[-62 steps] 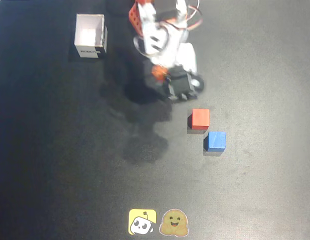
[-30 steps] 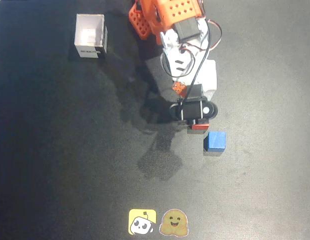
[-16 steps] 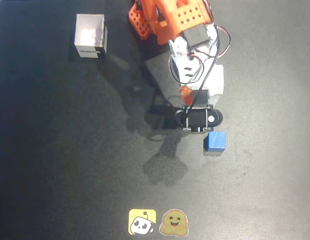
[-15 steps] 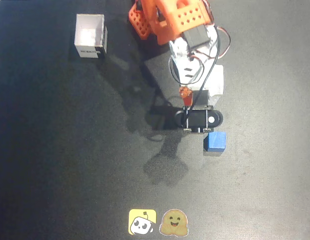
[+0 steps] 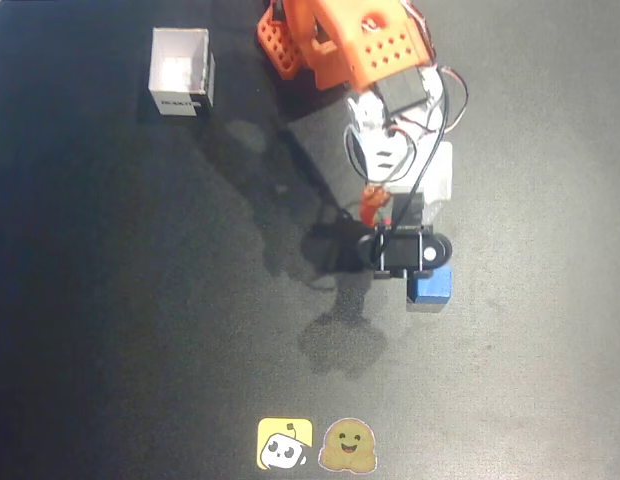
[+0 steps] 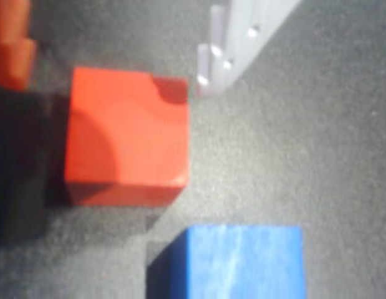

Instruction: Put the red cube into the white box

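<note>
In the wrist view the red cube [image 6: 124,134] lies on the dark mat between my gripper's [image 6: 112,81] two fingers. The orange finger [image 6: 12,47] stands to the cube's left with a gap, and the pale finger [image 6: 221,47] is close by its upper right corner. The gripper is open and holds nothing. In the overhead view the gripper [image 5: 400,250] hangs over the spot where the cube lies, so the cube is hidden under it. The white box [image 5: 178,102] stands at the top left, far from the gripper.
A blue cube [image 5: 430,285] sits just below and right of the gripper, and close under the red cube in the wrist view [image 6: 236,261]. Two stickers [image 5: 284,443] [image 5: 347,445] lie at the mat's bottom edge. The arm's orange base [image 5: 340,40] is at the top centre.
The arm has reached down the picture from near its base to the red cube, and the gripper now covers the cube in the overhead view. Both cubes and the box stay in place.
</note>
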### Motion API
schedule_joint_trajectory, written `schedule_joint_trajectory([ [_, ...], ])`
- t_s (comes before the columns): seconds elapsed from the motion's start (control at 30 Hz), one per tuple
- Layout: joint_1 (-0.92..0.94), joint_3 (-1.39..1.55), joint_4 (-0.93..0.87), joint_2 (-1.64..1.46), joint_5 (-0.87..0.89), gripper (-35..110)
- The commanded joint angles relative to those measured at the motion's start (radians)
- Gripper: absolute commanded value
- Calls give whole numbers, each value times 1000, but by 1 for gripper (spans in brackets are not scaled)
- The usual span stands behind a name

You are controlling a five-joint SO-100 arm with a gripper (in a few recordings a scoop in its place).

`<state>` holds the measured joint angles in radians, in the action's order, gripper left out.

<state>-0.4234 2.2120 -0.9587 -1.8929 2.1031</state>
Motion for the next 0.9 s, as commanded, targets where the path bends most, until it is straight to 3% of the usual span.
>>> schedule_joint_trajectory([
  [0.0, -18, -49, 18, 12, 11, 23],
  [0.87, -28, -66, 132, 186, 12, 23],
])
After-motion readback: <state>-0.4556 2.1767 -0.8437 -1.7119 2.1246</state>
